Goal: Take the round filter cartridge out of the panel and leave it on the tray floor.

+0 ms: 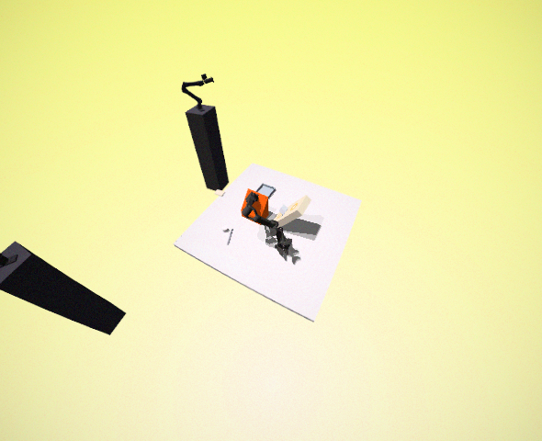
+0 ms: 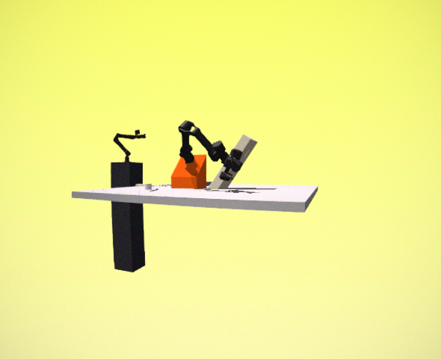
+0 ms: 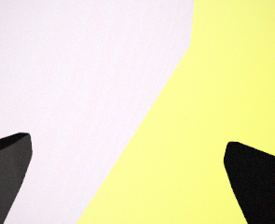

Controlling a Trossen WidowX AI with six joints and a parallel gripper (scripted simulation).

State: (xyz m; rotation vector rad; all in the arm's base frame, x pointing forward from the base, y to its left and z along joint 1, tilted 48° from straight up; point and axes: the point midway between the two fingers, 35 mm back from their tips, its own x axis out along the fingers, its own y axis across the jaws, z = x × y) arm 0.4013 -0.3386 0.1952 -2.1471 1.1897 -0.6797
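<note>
The cream service panel (image 1: 301, 209) (image 2: 247, 143) stands tilted on the table. A small round outline shows on its face in the top view; whether this is the cartridge or its opening, I cannot tell, and the slots are too small to see. The tray (image 1: 265, 190) has a dark rim and a pale blue-grey floor, behind the orange base; nothing can be made out on it. My gripper (image 1: 287, 246) (image 2: 231, 165) (image 3: 130, 148) is open, with nothing between its fingers in the wrist view. It is beside the panel in the exterior view, above the table.
My arm stands on an orange wedge base (image 1: 262, 207) (image 2: 187, 182). A small pale blue piece (image 1: 283, 208) lies near the panel. A thin grey rod (image 1: 230, 236) and a small cream block (image 1: 220, 193) lie on the white table (image 1: 304, 289) (image 2: 282, 199). Dark pillars (image 1: 208, 152) (image 2: 127, 232) carry other arms.
</note>
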